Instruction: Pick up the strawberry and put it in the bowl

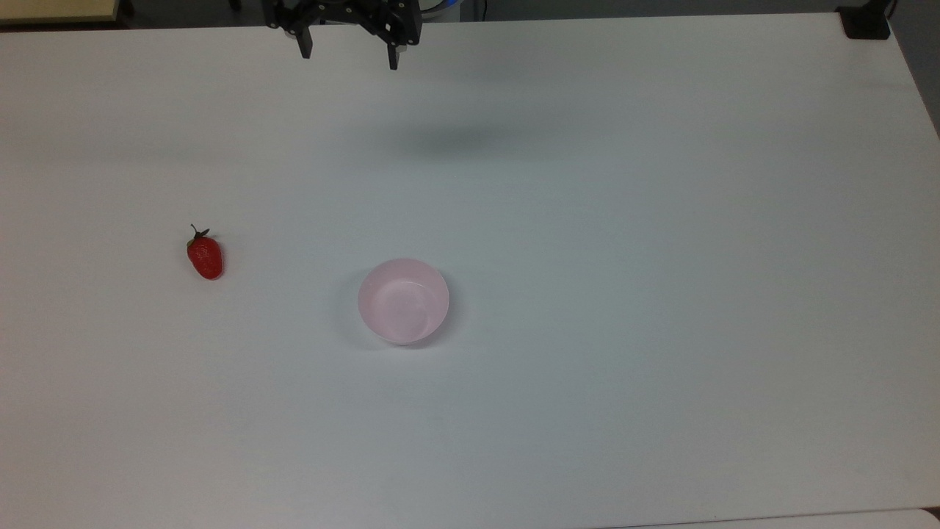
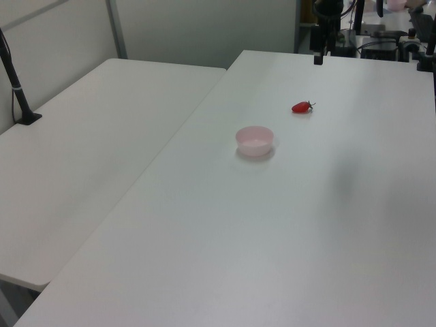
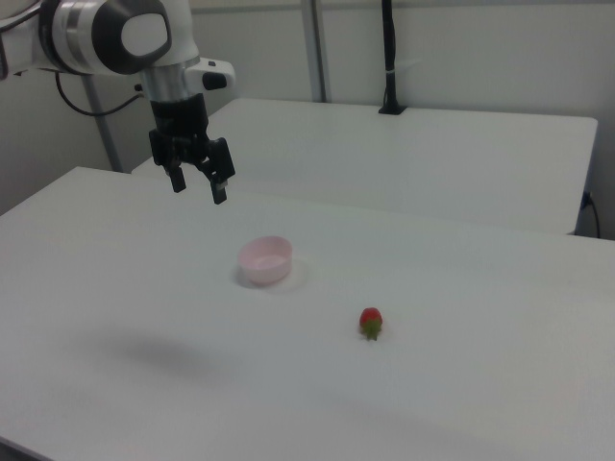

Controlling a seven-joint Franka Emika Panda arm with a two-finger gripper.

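**Cut off and hard to read**

In the top view the tool point(image 1: 349, 55) is cut by the upper edge, its body and arm lost beyond it. In the left view the strawberry point(image 2: 301, 107) is small, but its cap can be made out. The worktop point(image 1: 661, 220) runs past the top view's left and near edges.

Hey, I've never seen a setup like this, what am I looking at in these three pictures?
It is a robot arm whose end effector, a two-finger claw, hangs open and empty above a white table. All three pictures show the same moment: the top view looks down on the table, and the left and right views look across it from opposite sides. On the table lie a small red strawberry and an empty pale pink bowl, set apart from each other. Nothing is held. In the right view the end effector is up beyond the bowl.
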